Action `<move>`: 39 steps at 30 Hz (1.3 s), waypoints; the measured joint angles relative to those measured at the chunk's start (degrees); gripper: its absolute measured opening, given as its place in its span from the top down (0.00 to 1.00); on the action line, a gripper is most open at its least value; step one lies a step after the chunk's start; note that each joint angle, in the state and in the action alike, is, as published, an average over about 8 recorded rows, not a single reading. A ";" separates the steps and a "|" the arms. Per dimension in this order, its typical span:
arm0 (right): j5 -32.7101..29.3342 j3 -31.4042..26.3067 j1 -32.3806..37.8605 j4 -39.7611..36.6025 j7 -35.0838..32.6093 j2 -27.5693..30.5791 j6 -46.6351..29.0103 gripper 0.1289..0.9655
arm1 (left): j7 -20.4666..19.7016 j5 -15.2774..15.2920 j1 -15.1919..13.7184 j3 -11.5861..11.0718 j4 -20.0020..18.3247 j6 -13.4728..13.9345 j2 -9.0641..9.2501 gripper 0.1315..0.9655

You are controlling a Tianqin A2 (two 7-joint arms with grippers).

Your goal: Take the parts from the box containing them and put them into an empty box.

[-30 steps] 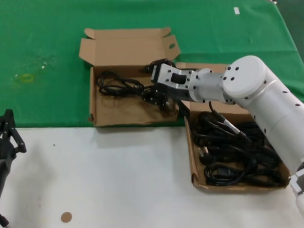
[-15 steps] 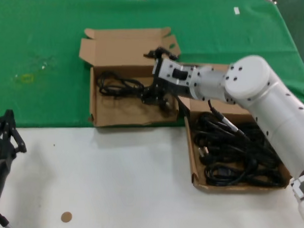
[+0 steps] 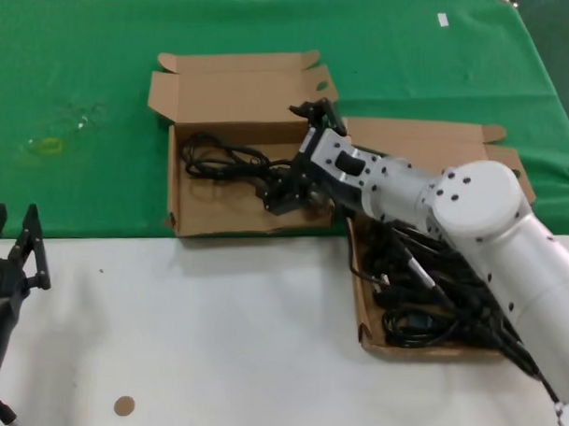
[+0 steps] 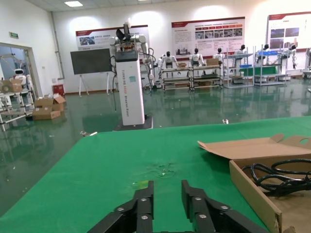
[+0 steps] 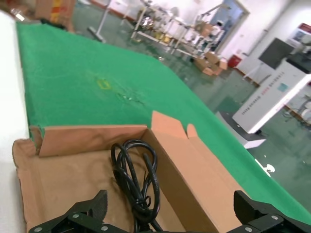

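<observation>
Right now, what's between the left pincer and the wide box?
Head view: only bare tabletop, white surface then green cloth, between the left pincer and the wide box.

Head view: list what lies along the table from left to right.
Left gripper parked at the near left edge → wider cardboard box holding one coiled cord → right gripper above that box, open → longer cardboard box full of black cords.

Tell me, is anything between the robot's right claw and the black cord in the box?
Nothing visible. The right gripper hangs open over the cord lying in the wider box, only air between them. The left gripper is parked over the white table.
</observation>
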 joint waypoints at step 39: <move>14.39 14.22 -31.26 28.89 7.10 4.42 17.06 0.00 | 0.01 -0.01 0.00 0.00 0.00 0.00 0.00 0.12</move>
